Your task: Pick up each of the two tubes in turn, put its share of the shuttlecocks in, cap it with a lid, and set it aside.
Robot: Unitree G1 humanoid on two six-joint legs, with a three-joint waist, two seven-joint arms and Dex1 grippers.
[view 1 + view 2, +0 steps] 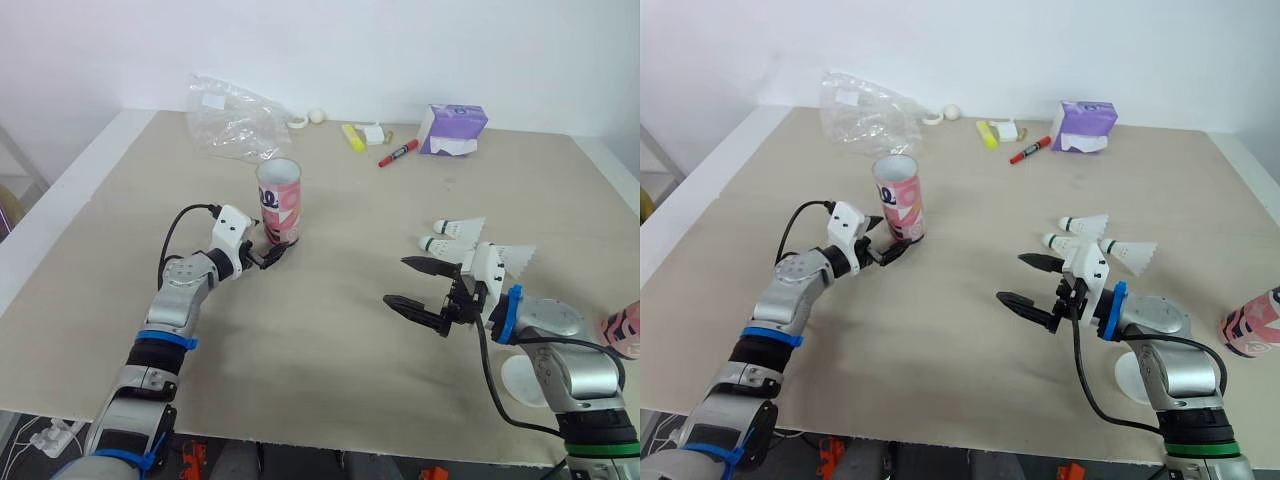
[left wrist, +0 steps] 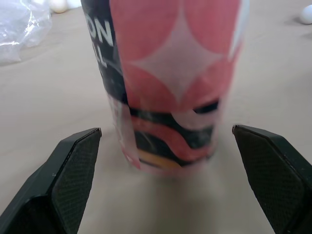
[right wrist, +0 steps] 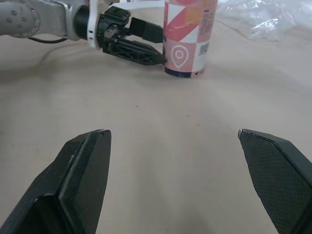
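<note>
– What's nearest?
– The right gripper [image 1: 397,281] is spread wide and empty. A white lid [image 1: 522,381] lies by its arm, and a second tube [image 1: 622,331] is at the table's [image 1: 330,350] right edge.
– And farther?
– Loose shuttlecocks [image 1: 462,229]. The left gripper [image 1: 275,252] gapes at the upright tube's [image 1: 280,202] base, gripping nothing. The tube is uncapped; I can't tell its contents. A plastic bag [image 1: 235,120] lies behind
</note>
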